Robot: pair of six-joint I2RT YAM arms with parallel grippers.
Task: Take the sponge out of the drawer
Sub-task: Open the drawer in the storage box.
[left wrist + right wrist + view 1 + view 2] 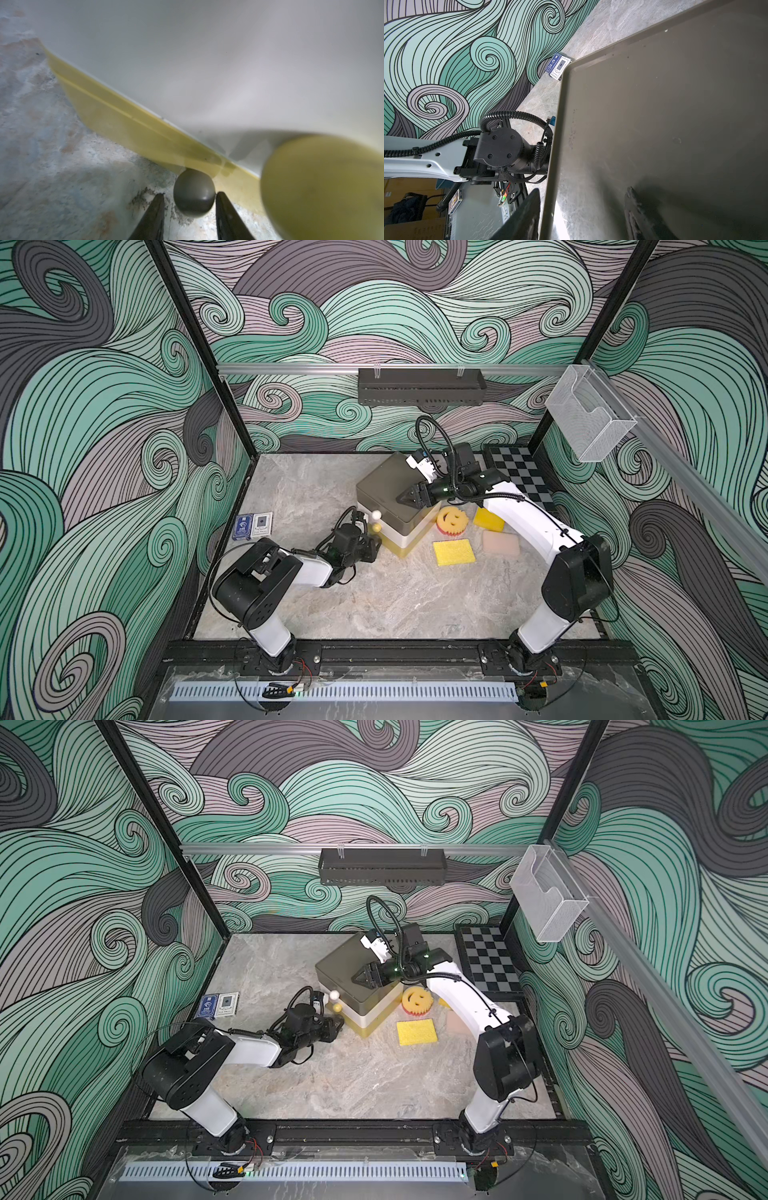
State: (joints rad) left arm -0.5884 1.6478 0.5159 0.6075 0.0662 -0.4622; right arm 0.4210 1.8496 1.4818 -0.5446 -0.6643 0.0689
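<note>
Here left hand [190, 194] straddles the grey knob [194, 187], seemingly unclamped; right hand [583, 189] gapes over drawer unit [675, 104]

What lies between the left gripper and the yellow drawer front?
A dark grey round knob on the yellow drawer front, sitting between the fingertips of the left gripper, not clamped. The left wrist view shows it.

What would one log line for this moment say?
left gripper: open around grey knob | right gripper: open over cabinet top | yellow drawer: shut
</note>
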